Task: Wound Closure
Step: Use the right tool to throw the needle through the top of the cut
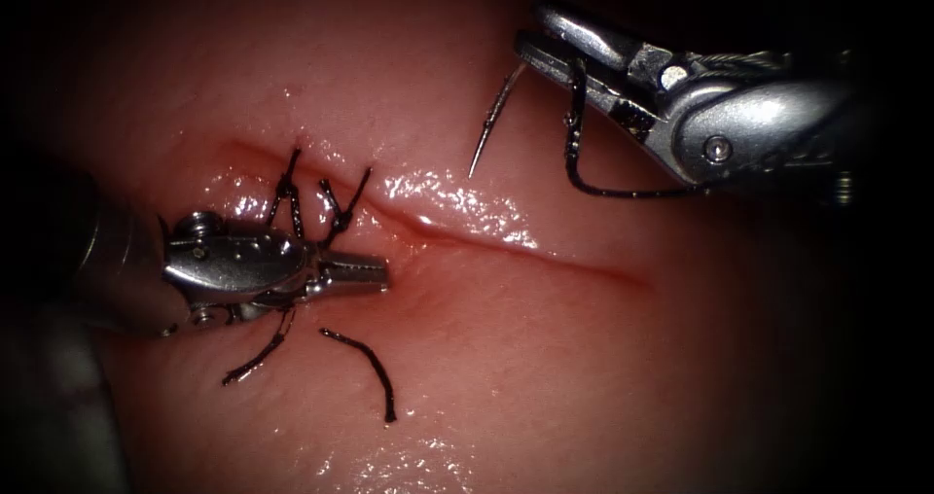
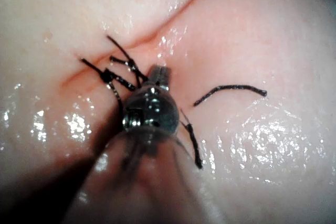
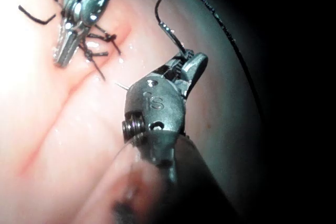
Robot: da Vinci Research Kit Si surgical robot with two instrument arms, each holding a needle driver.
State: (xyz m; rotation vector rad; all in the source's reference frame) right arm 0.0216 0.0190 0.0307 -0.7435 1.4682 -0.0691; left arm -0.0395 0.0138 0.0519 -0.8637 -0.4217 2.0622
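My right tool (image 1: 545, 47), upper right, clamps the slim curved steel needle (image 1: 489, 124) near its tail, clear of the glistening tissue (image 1: 545, 358); my left tool (image 1: 375, 273), closed and empty, lies beside the cut (image 1: 545, 254).

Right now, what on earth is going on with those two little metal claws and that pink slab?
Two robot tools are practising stitching a cut in the tissue. The right tool holds the curved needle near its back end, lifted clear of the tissue above the cut, with thread looping beneath it. The left tool rests with shut jaws by a finished knot at the cut's left end, holding nothing I can see. Cut ends of thread lie below it.
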